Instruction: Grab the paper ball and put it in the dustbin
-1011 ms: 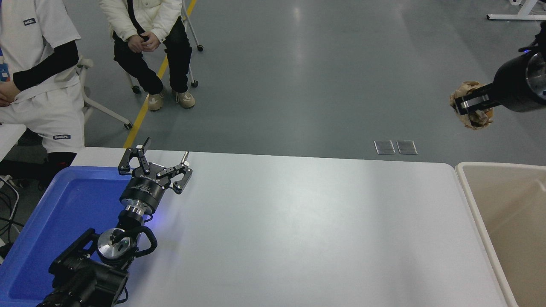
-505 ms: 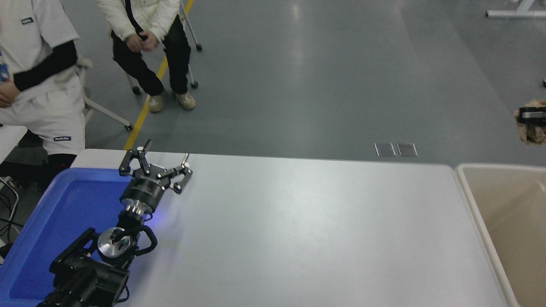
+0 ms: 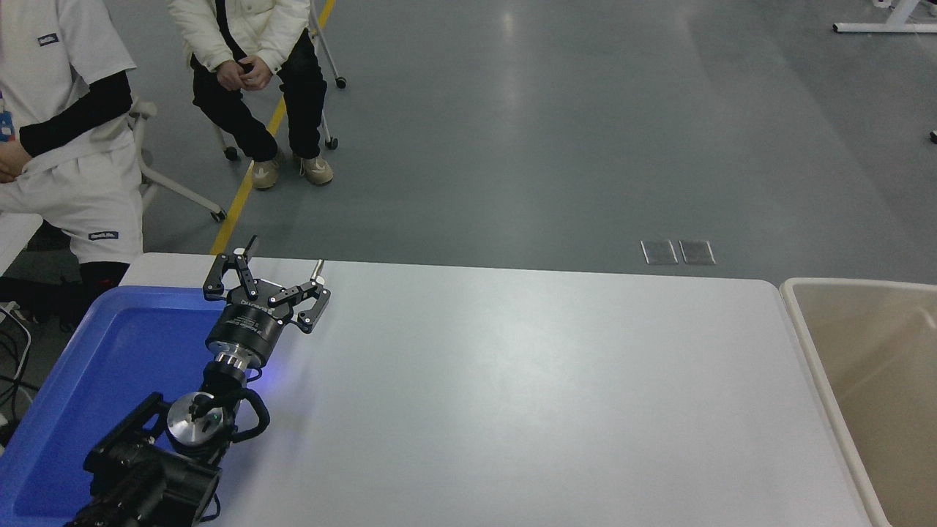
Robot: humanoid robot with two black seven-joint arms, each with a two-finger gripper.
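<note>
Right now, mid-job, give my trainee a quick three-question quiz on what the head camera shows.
1. True or false: the paper ball is visible in the head view.
2. Which arm is in view, and what does it rest over?
3. Where is the dustbin: A) left edge B) far side C) right edge?

Key:
1. False; neither the ball nor the right arm shows.
2. The left arm, left gripper with fingers spread, over the blue tray at the table edge.
3. C.
</note>
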